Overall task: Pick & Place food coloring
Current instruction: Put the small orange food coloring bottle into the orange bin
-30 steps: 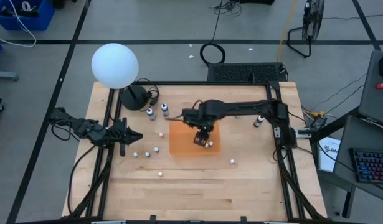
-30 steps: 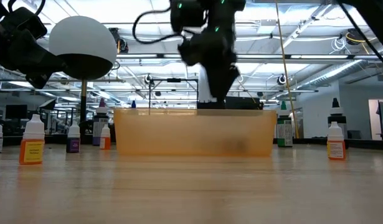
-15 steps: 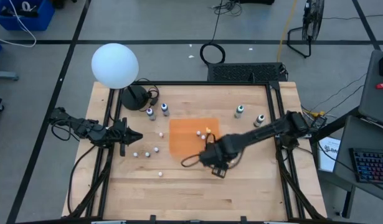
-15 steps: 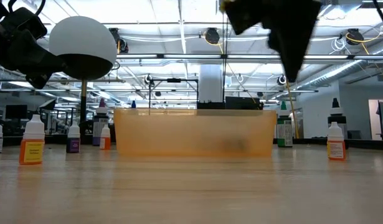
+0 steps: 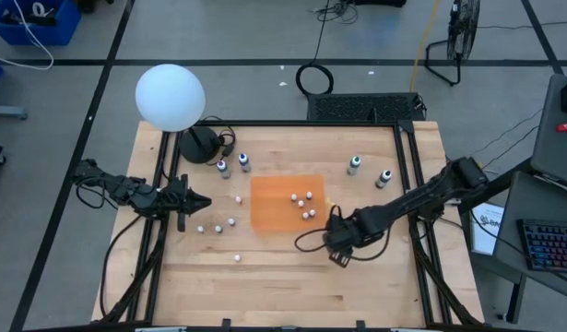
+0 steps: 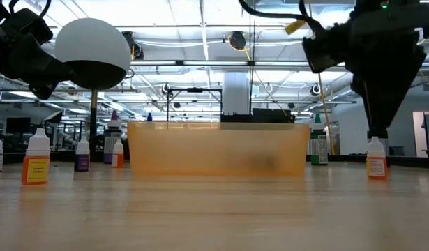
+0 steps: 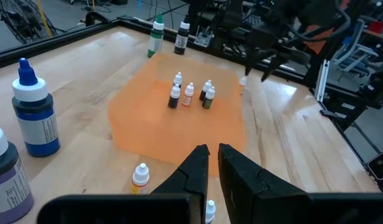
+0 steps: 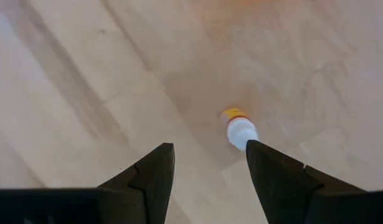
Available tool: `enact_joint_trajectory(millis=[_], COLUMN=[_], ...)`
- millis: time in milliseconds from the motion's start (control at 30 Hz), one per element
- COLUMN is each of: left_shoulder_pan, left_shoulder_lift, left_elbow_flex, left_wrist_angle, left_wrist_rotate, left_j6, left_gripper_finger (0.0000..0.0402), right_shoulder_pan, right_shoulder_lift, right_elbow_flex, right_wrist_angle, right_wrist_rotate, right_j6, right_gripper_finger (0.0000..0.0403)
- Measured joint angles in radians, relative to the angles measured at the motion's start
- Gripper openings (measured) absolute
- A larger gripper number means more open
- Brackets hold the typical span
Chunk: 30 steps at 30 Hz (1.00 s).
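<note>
Several tiny food coloring bottles [image 5: 303,203] stand upright in the orange bin [image 5: 276,214], also seen in the left wrist view [image 7: 189,93]. More tiny ones [image 5: 218,228] stand on the wood left of the bin. Taller bottles stand beyond the bin's far corners [image 5: 222,167] [image 5: 355,165]. My right gripper [image 8: 210,152] is open, fingers pointing down, above one small yellow-labelled bottle [image 8: 240,129] off the bin's near right corner; it touches nothing. In the low view it [image 6: 377,129] hangs just over that bottle [image 6: 376,159]. My left gripper [image 5: 195,201] waits shut at the table's left.
A big white globe lamp [image 5: 171,96] on a dark base [image 5: 200,145] stands at the far left corner. Black frame rails [image 5: 414,198] run along the table's left and right sides. Bare wood lies between the bin and the near edge [image 5: 283,290].
My right gripper has swung from over the orange bin toward the near and right edges, ending above the small bottle off the bin's near right corner. Several tiny bottles that it covered in the bin now show. The left arm has kept still.
</note>
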State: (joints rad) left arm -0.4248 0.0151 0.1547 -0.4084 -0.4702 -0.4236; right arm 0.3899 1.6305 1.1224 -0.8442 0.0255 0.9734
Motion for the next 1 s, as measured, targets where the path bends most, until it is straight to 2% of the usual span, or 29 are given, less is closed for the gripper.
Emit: enact_joint_trajectory(millis=[300, 533, 633, 833, 1000], left_shoulder_pan=[0.0, 0.0, 0.0, 0.0, 0.0], left_shoulder_lift=[0.0, 0.0, 0.0, 0.0, 0.0], left_elbow_flex=[0.0, 0.0, 0.0, 0.0, 0.0], left_wrist_angle=[0.0, -0.005, -0.006, -0.002, -0.002], left_wrist_rotate=[0.0, 0.0, 0.0, 0.001, 0.0], left_j6=[0.0, 0.0, 0.0, 0.0, 0.0], left_gripper_finger=[0.0042, 0.0042, 0.0042, 0.0042, 0.0042], right_shoulder_pan=[-0.031, -0.039, -0.03, 0.041, 0.131], right_shoulder_lift=[-0.078, -0.086, -0.087, -0.079, -0.064], right_elbow_flex=[-0.168, -0.17, -0.168, -0.167, -0.167], right_wrist_angle=[0.149, 0.204, 0.303, 0.576, 0.66], right_wrist_rotate=[-0.004, -0.013, -0.001, 0.049, 0.162], right_j6=[0.039, 0.033, 0.022, -0.119, -0.258], right_gripper_finger=[0.0187, 0.0187, 0.0187, 0.0187, 0.0187])
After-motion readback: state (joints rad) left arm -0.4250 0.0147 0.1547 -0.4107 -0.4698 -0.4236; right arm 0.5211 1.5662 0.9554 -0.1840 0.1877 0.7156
